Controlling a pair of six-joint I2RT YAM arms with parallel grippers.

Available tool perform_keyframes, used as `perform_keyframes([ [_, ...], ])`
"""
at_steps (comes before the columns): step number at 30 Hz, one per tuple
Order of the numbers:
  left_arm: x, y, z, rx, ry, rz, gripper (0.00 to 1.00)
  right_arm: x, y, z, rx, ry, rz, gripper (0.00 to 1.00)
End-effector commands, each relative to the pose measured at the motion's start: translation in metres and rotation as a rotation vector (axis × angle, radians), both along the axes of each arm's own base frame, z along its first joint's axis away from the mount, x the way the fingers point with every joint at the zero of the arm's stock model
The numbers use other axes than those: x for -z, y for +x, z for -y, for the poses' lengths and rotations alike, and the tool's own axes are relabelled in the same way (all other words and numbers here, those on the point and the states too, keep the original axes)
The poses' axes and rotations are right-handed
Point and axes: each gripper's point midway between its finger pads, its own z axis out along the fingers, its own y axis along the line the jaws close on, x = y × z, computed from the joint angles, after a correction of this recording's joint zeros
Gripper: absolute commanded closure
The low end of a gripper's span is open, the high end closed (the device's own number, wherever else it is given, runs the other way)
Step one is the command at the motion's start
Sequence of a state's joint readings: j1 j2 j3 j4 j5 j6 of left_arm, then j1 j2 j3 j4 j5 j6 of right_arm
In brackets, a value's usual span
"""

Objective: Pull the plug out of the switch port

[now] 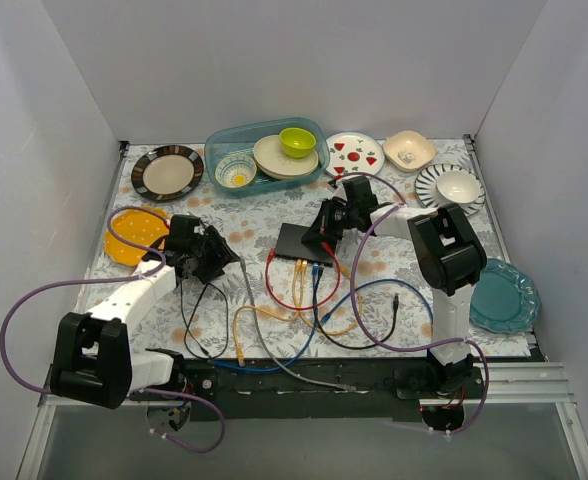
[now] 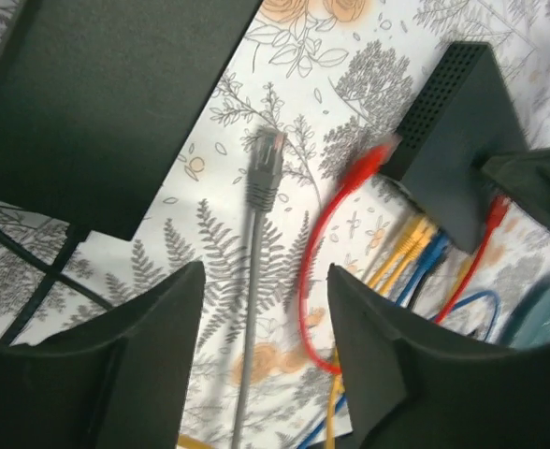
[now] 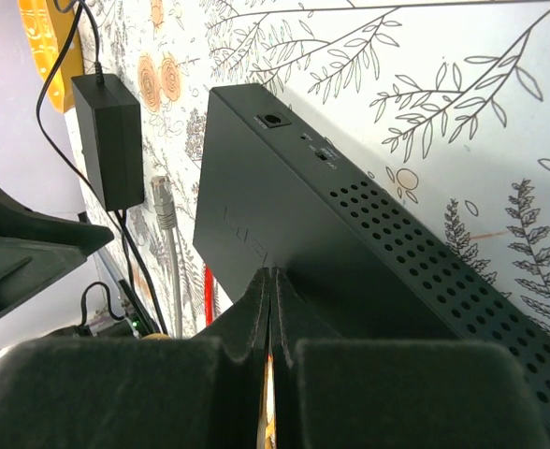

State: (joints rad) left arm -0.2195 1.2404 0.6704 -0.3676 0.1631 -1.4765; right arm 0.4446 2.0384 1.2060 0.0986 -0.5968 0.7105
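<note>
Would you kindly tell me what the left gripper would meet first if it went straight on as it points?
Probably the loose gray cable, lying on the tablecloth between the open fingers of the left gripper, plug end ahead. The switch sits right of that line; depth is unclear.

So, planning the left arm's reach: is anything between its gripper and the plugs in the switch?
Yes. A loose grey plug lies on the cloth below the open left gripper, and the red cable loops out in front of the switch. The right gripper is shut over the switch.
</note>
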Motion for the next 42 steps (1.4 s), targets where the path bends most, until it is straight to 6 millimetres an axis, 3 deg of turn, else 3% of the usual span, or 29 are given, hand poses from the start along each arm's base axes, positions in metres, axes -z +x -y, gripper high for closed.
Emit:
perform_keyframes([
  [1, -0.024, 0.013, 0.012, 0.016, -0.067, 0.074, 0.39, 0.023, 0.002, 0.014, 0.024, -0.107, -0.023, 0.99],
  [3, -0.046, 0.031, 0.028, 0.048, -0.152, 0.17, 0.36, 0.025, -0.001, 0.016, 0.023, -0.119, -0.043, 0.99],
  [8, -0.071, 0.046, 0.087, 0.222, -0.312, 0.255, 0.37, 0.027, 0.001, 0.016, 0.025, -0.122, -0.048, 0.99],
  [12, -0.044, 0.033, 0.145, 0.395, -0.311, 0.177, 0.44, 0.031, -0.001, 0.018, 0.023, -0.125, -0.058, 0.99],
  [15, -0.03, 0.018, 0.167, 0.439, -0.326, 0.144, 0.52, 0.033, -0.001, 0.019, 0.026, -0.121, -0.065, 0.99],
  [19, 0.008, 0.0, 0.171, 0.441, -0.295, 0.057, 0.57, 0.035, 0.0, 0.017, 0.028, -0.115, -0.074, 0.99],
  [24, 0.033, 0.006, 0.159, 0.356, -0.214, 0.017, 0.57, 0.035, 0.002, 0.016, 0.03, -0.105, -0.078, 0.99],
  [29, 0.046, 0.025, 0.153, 0.274, -0.14, 0.009, 0.55, 0.036, 0.002, 0.015, 0.027, -0.104, -0.079, 0.99],
  [36, 0.057, 0.036, 0.164, 0.287, -0.15, -0.009, 0.55, 0.039, 0.0, 0.016, 0.027, -0.103, -0.09, 0.99],
  [42, 0.067, 0.028, 0.166, 0.316, -0.172, -0.032, 0.7, 0.041, -0.003, 0.017, 0.028, -0.103, -0.102, 0.99],
])
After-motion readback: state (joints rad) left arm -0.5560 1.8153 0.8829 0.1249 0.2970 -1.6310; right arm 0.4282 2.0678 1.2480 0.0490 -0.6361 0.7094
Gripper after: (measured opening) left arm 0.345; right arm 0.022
